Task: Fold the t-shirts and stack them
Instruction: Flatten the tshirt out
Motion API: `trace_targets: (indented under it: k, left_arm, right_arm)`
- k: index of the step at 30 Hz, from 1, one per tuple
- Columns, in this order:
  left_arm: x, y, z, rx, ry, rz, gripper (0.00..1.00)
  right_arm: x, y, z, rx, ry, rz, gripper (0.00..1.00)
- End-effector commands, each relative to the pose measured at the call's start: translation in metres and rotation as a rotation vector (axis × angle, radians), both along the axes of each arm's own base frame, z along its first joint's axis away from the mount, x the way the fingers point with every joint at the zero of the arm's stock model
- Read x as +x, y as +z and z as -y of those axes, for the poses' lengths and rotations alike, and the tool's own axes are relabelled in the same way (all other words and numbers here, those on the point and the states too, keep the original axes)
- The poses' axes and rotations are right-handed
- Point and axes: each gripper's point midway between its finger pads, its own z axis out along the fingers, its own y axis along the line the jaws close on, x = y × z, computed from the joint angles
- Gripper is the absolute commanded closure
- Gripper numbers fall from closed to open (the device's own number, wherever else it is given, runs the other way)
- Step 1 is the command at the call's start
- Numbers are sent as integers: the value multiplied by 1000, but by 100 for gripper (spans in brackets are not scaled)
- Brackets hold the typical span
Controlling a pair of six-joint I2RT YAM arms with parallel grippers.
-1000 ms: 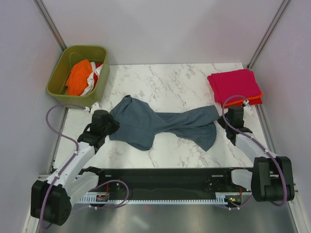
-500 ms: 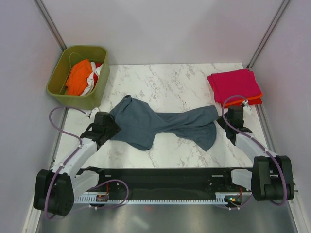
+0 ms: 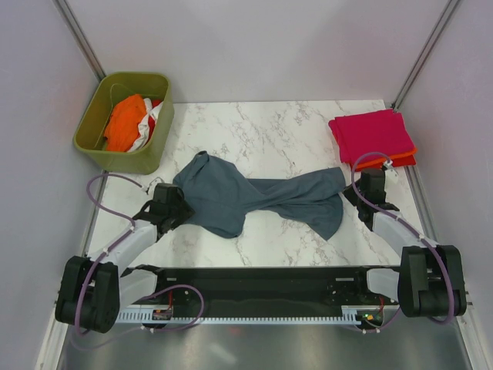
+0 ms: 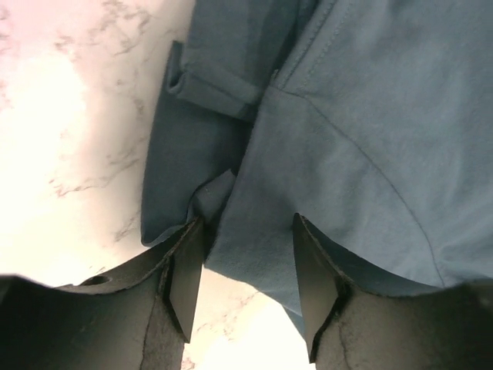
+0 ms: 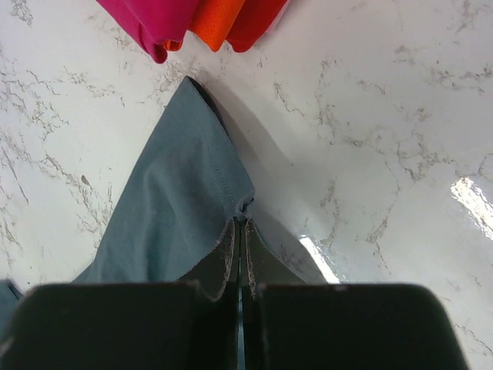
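Note:
The slate blue-grey t-shirt (image 3: 254,199) lies crumpled and stretched sideways across the marble table. My left gripper (image 3: 176,206) is open at its left edge, and in the left wrist view (image 4: 245,231) the cloth edge (image 4: 347,154) lies between the spread fingers. My right gripper (image 3: 362,189) is shut on the shirt's right corner (image 5: 185,200), pinching the hem at the fingertips (image 5: 240,225). A folded magenta-pink shirt (image 3: 373,132) lies on an orange-red one (image 3: 389,162) at the back right; both show in the right wrist view (image 5: 166,19).
An olive-green bin (image 3: 123,119) at the back left holds orange (image 3: 123,123) and white/red (image 3: 150,116) shirts. Grey walls and metal posts close in the table on three sides. A black rail runs along the near edge (image 3: 254,289).
My left gripper has come down toward the table at the cloth's left edge. The shirt's left side has settled slightly. The right arm has not moved.

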Motion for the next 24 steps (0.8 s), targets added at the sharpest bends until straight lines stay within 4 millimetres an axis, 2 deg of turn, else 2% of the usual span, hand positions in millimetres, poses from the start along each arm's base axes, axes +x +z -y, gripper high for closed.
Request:
trace_targets:
  k: [1,9,12,13,15,24]
  left_arm:
    - [15,8,14,-75,-15,55,44]
    - [20,9,18,-89,-38,65,50]
    - [21,11,17,-83,-38,73,60]
    - [22,13,16,-79,-36,80,71]
    - [22,15,15,-75,-33,89,77]
    - [19,37,8,-43,-30,134,83]
  right_arm:
    - [3,-1,0,-2,1,14,100]
    - [3,0,1,-5,-1,15,100]
    - [3,-2,1,-4,-1,12,100]
    - [3,-1,0,-4,2,12,100]
    - [3,-2,1,-5,-1,9,100]
    - [3,-4,0,0,2,6,100]
